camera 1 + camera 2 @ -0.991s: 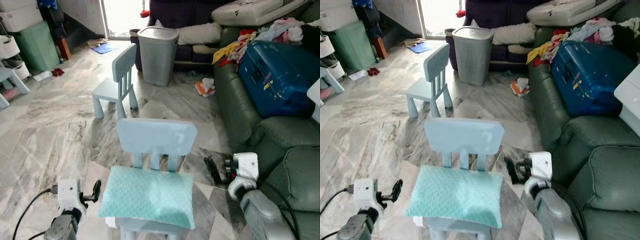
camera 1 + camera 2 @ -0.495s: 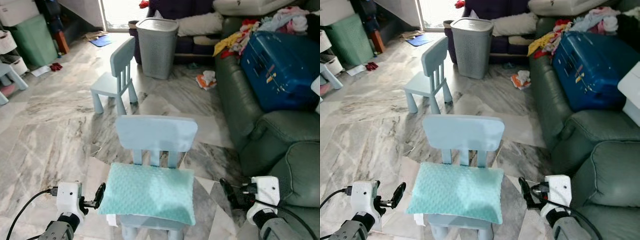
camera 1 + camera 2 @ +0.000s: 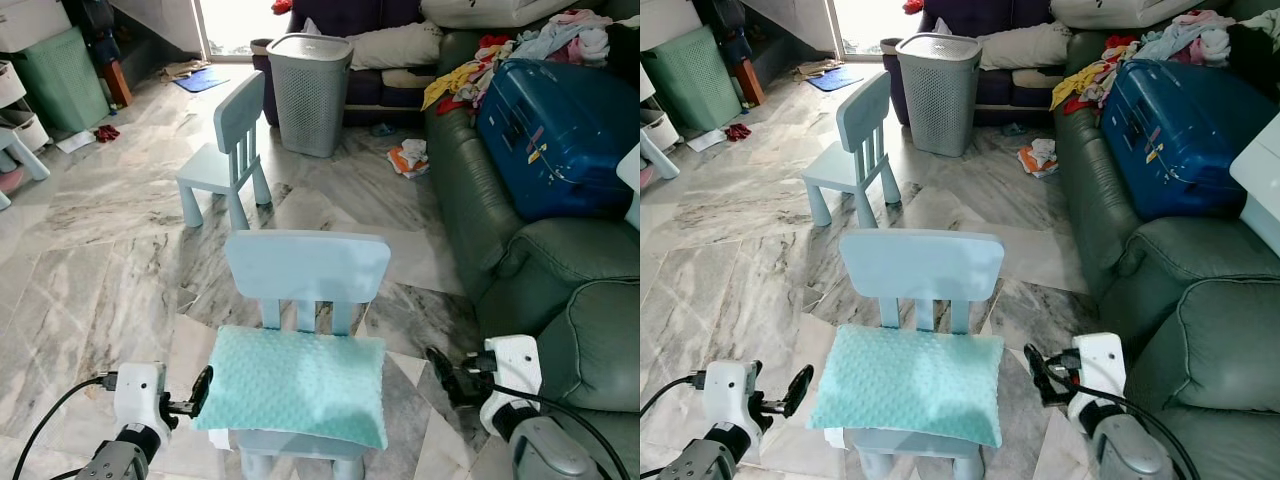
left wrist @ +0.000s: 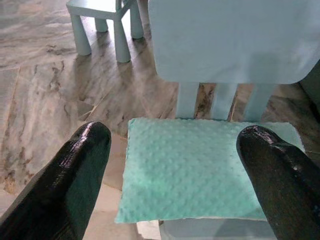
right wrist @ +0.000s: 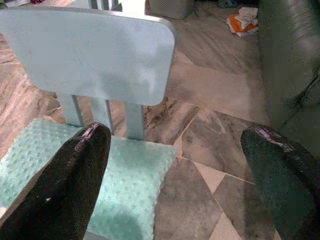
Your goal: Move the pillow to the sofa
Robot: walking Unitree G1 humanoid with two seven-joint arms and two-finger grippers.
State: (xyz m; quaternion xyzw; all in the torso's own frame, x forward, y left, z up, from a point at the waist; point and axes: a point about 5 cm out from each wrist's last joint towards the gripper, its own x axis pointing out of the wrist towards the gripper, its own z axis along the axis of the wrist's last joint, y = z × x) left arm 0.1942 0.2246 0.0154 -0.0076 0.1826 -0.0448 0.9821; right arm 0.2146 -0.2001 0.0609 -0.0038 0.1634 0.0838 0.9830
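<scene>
Pillow (image 3: pixel 293 385): mint, dimpled, flat on the seat of a pale blue chair (image 3: pixel 305 268), between the two grippers. Left gripper (image 3: pixel 203 389): fingers spread wide, holding nothing, just left of the pillow's edge. Right gripper (image 3: pixel 441 364): spread wide, holding nothing, near the pillow's right end. Floor (image 3: pixel 110 250): grey marble. Sofa (image 3: pixel 560 300): green, right of the right gripper, carrying a blue suitcase (image 3: pixel 552 135). Head views add a second chair (image 3: pixel 228 150) and a hamper (image 3: pixel 312 94) beyond.

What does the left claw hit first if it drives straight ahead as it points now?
Probably the near chair's backrest: the left claw looks over the pillow at it, fingers open wide. Depth is unclear.
</scene>
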